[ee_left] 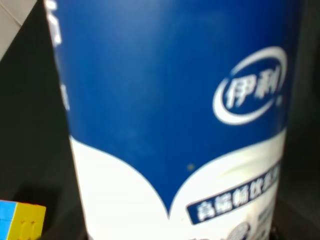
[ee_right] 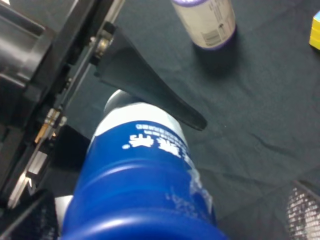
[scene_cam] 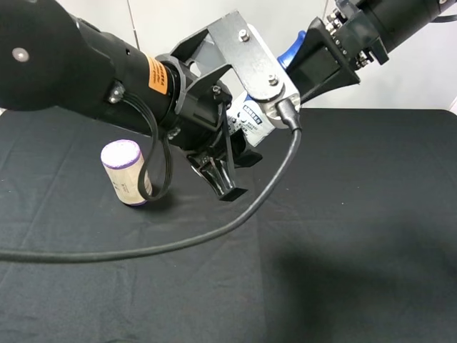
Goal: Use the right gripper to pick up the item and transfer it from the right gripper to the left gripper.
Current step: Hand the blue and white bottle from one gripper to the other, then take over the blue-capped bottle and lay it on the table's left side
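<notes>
Two black arms meet above a table covered in matte black cloth [scene_cam: 343, 236] that is faintly creased. The left arm is thick and smooth, with an orange band [scene_cam: 157, 73], a folded silver metal bracket [scene_cam: 243, 50] and a glossy black cable [scene_cam: 214, 232] looping down onto the cloth. The left gripper [scene_cam: 227, 182] is closed on the item [scene_cam: 251, 118]; in the right wrist view one of its wedge-shaped black fingers [ee_right: 150, 92] lies along the bottle's far end. The right gripper [scene_cam: 305, 63] sits at the cap end with its jaws spread. Its cross-hatched pad [ee_right: 305, 212] stands clear of the bottle [ee_right: 145, 180], with bare cloth showing between them. The item is held in the air, tilted, between the two grippers and well above the table. It is a slim, smooth cylinder with a white body, a dark blue cap [scene_cam: 289, 50] and a glossy blue label [ee_left: 175, 125] carrying a white oval logo and white print. On the cloth stands a beige canister [scene_cam: 127, 171] with a purple top, upright. A multicoloured cube [ee_left: 22, 220] shows at the edge of the left wrist view.
</notes>
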You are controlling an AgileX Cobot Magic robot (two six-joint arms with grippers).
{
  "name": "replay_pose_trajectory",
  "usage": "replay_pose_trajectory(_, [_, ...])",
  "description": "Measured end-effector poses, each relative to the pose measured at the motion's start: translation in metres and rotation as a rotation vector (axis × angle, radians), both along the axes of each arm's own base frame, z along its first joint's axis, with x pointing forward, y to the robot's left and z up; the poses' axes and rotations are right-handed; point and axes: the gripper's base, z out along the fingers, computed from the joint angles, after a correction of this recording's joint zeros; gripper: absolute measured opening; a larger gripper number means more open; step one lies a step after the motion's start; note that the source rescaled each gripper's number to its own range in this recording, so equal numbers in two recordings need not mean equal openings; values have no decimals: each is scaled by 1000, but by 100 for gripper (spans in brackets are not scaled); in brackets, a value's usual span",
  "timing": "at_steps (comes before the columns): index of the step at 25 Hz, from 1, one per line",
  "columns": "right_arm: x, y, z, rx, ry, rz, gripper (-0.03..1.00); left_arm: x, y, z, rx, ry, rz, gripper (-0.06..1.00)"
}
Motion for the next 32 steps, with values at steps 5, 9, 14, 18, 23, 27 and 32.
replay_pose_trajectory(5, [0,0,0,-1,2,-2,100,0,0,0,0,0,0,6])
replay_pose_trajectory(9, [0,0,0,-5,4,-7,100,0,0,0,0,0,0,6])
replay_pose_trajectory(14, [1,-4,-2,-46,32,-60,100,0,0,0,-1,-1,0,6])
replay_pose_trajectory(18, [0,-6,-1,-60,45,-91,100,0,-1,1,-11,-8,0,6])
replay_pose_trajectory(23, [-11,-13,13,-63,-5,-109,100,1,-1,1,-16,-12,1,6])
replay_pose_trajectory(27, [-23,-20,25,-72,-42,-143,100,1,-1,1,-17,-12,1,6])
replay_pose_trajectory(32, [-30,-29,32,-106,-67,-199,100,1,-1,1,-17,-12,1,6])
